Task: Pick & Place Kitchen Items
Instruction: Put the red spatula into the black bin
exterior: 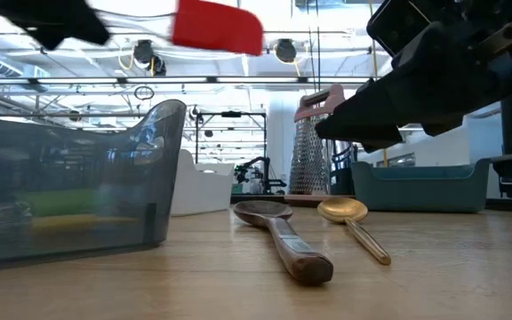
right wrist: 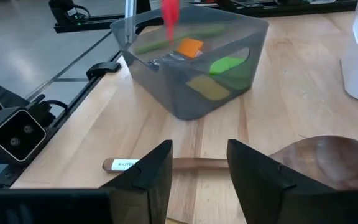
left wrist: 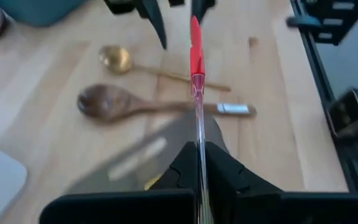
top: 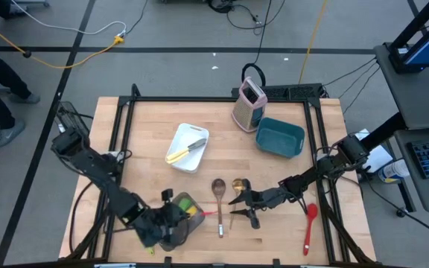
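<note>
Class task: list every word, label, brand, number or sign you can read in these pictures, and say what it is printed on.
No text can be read in full.
Wooden spoon: a pale label at the handle's end carries small print, too blurred to read.
Box grater, teal bin, grey bin: no lettering shows.

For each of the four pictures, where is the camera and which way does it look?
High view: overhead, straight down; both arms, right gripper.
Low view: table level, facing the box grater; an arm overhead.
Left wrist view: behind the left gripper holding a red spatula.
Right wrist view: behind the open right gripper, facing the grey bin.
Shared: wooden spoon in low and left wrist views.
</note>
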Tool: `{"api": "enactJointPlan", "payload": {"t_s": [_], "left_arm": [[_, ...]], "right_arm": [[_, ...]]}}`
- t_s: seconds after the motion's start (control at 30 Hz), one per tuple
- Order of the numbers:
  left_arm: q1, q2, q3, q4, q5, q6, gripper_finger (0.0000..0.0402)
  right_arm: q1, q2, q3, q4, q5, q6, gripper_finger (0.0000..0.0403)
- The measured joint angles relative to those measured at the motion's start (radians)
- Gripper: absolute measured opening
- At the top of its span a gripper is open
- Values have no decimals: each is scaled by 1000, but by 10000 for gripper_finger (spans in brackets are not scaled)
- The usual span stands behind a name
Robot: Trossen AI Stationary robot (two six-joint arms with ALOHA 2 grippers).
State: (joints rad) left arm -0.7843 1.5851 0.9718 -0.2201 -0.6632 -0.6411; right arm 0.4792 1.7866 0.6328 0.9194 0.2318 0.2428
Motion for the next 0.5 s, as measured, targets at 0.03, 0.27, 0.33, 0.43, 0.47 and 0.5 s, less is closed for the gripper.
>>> {"api": "enactJointPlan", "payload": {"t_s": [0.03, 0.27, 0.33, 0.43, 0.47, 0.5], "left_arm": [[-17, -1, 2, -18, -1, -21, 5], [-99, -1, 166, -421, -41, -254, 5], [-111, -2, 223, -531, -34, -321, 7], [-124, -3, 257, -592, -27, -376, 4], [-127, -3, 257, -592, -25, -387, 4], [-129, -2, 257, -593, -23, -399, 5]], "right_arm": [[0, 0, 0, -7, 0, 0, 144], [0, 0, 0, -45, 2, 22, 140], [0, 0, 0, -47, 2, 29, 141], [0, 0, 0, -49, 2, 30, 140], [0, 0, 0, -49, 2, 30, 139], [0, 0, 0, -50, 2, 30, 138]]}}
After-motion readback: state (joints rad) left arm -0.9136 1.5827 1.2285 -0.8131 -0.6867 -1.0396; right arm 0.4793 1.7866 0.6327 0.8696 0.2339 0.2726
